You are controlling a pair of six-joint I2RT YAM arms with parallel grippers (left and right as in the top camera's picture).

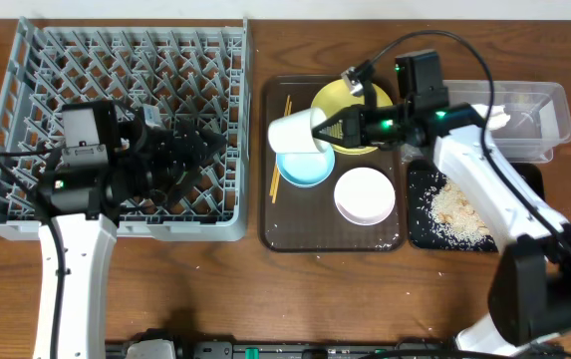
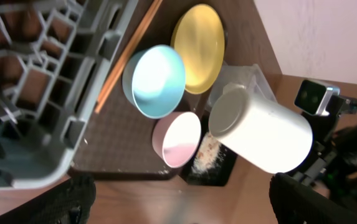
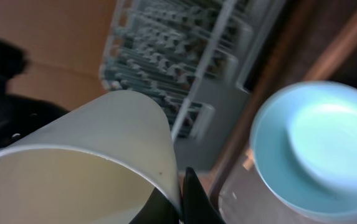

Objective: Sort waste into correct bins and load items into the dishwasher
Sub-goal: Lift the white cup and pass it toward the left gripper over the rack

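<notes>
Left of the dark brown serving tray [image 1: 285, 234], the left end effector [image 1: 197, 148] hovers over the grey dish rack [image 1: 26, 120], fingers spread wide. Wooden chopsticks [image 1: 280, 150] lie along the tray's left edge. Above the tray's far-left part, the right end effector [image 1: 327, 125] grips the small white cup [image 1: 295, 132] by its rim, tipped sideways over the light blue bowl [image 1: 305, 172]. The pink bowl [image 1: 365, 194] sits at the tray's near right, and the yellow plate [image 1: 330, 102] on its far side. Right of the tray, rice scraps [image 1: 459, 214] litter the black tray [image 1: 417, 234], with the clear box [image 1: 534, 110] beyond.
</notes>
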